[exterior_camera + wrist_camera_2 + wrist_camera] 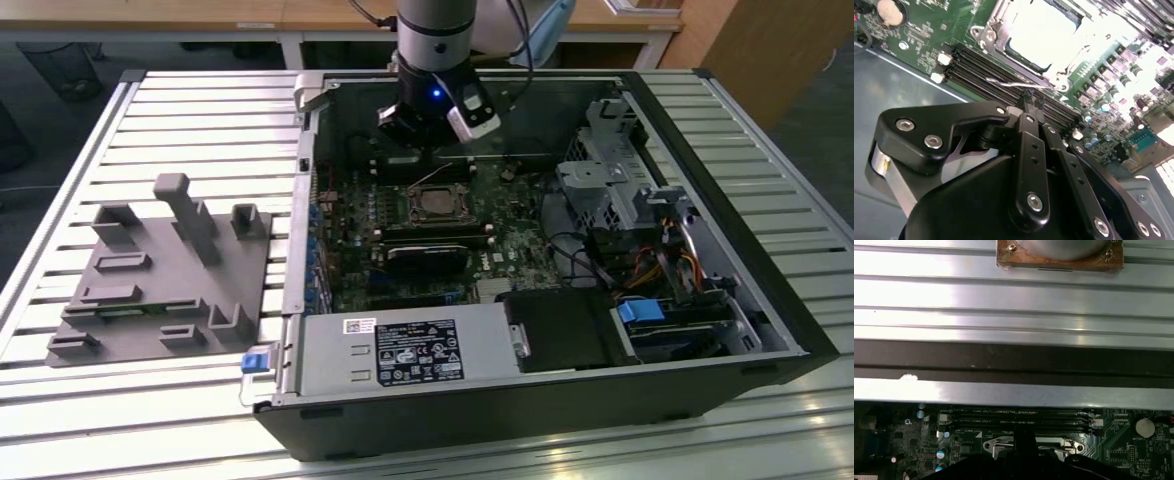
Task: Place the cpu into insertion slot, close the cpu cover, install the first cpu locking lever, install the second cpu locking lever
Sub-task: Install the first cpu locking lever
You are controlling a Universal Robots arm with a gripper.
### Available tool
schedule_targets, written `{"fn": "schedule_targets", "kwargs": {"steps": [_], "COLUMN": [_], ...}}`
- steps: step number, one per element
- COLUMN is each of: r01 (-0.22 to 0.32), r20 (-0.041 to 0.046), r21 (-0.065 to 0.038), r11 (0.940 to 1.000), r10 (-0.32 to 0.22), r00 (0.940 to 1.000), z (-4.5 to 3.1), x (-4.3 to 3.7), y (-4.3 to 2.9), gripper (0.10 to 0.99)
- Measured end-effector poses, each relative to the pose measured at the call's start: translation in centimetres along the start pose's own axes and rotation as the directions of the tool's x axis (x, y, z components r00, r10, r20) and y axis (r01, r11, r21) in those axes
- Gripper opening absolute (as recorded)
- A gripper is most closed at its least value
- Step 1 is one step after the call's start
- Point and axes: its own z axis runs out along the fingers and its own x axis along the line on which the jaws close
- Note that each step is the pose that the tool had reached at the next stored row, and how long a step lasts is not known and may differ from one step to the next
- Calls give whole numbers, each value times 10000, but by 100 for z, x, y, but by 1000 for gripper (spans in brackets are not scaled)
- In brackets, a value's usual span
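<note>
I see an open computer case (787,330) lying on a slatted metal table (187,100). Inside it, a green motherboard (514,255) carries black memory slots (979,70) and a coin battery (890,11). A labelled power supply (400,352) sits at the case's near edge, with a drive cage (607,185) toward the exterior view's right. A grey fixture (160,275) with upright posts rests on the table, at the exterior view's left of the case.

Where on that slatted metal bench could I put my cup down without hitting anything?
The slatted metal bench is bare along the far strip behind the grey plastic fixture block, and at the near edge in front of the open black computer case. Inside the case it is crowded: boards, cables, and the gripper over the socket.
</note>
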Motion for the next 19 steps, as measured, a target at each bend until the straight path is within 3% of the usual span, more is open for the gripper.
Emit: {"fn": "schedule_targets", "kwargs": {"steps": [19], "r01": [0], "r20": [-1], "r21": [1], "r11": [10000], "r10": [0], "r00": [10000], "z": [77], "x": [-114], "y": [-6], "gripper": [106]}}
